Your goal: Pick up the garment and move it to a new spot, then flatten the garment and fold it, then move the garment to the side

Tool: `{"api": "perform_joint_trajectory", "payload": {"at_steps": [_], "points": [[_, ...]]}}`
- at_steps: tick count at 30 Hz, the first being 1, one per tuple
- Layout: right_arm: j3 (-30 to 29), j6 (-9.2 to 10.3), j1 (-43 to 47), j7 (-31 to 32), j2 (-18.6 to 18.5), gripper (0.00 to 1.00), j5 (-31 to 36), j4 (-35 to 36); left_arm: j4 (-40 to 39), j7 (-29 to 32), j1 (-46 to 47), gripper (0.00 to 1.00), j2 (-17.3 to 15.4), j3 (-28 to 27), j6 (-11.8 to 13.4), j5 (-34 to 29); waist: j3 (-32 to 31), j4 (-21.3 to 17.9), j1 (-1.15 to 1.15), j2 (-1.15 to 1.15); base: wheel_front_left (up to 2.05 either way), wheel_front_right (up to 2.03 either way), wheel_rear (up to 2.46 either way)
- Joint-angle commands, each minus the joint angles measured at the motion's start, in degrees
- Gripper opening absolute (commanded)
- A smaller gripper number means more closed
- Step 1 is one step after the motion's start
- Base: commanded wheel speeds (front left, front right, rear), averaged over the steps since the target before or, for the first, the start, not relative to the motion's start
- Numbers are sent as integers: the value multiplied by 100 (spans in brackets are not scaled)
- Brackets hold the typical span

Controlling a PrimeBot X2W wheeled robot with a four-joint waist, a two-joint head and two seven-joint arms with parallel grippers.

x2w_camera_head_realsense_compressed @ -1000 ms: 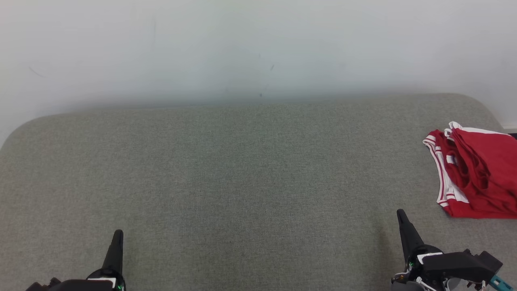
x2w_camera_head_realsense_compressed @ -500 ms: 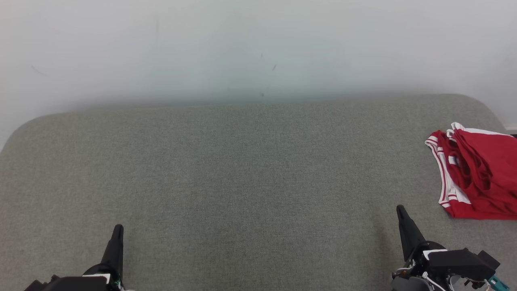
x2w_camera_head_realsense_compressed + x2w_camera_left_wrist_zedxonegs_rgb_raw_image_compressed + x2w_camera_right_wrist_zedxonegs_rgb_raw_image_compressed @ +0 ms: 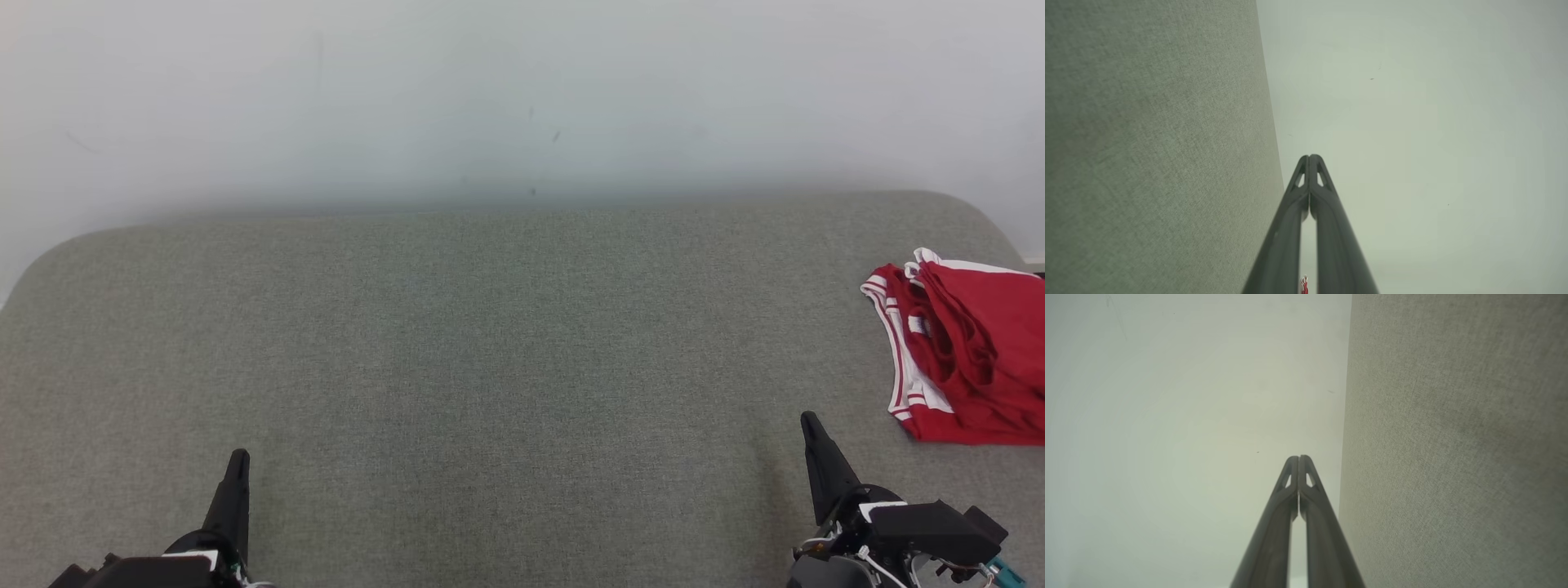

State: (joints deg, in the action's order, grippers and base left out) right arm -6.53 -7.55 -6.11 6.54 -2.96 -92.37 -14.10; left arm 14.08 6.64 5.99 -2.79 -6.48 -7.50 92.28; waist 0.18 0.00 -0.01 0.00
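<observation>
Garment (image 3: 967,359) at 3 o'clock on the grey pad (image 3: 490,367); left gripper (image 3: 238,456) and right gripper (image 3: 809,420) both closed, empty.
Red with white trim, the garment lies bunched at the pad's right edge, cut off by the head view's frame. The left gripper sits at 7 o'clock, the right gripper at 5 o'clock, each with fingers pressed tip to tip and nothing between them. The right gripper is near the garment, not touching it. A pale wall (image 3: 490,98) stands behind at 12 o'clock.
</observation>
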Motion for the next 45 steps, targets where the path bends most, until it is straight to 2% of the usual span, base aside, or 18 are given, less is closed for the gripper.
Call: {"api": "perform_joint_trajectory", "payload": {"at_steps": [1, 45], "points": [[-6, 12, -29, 18, 15, 0, -8, 14, 2, 2, 57, 0, -17, -15, -8, 25, 0, 0, 1, 0, 0, 0, 0], [-4, 12, -28, 18, 15, 0, -9, 14, 0, 1, 54, 0, -17, -15, -8, 26, 0, 0, 1, 0, 0, 0, 0]]}}
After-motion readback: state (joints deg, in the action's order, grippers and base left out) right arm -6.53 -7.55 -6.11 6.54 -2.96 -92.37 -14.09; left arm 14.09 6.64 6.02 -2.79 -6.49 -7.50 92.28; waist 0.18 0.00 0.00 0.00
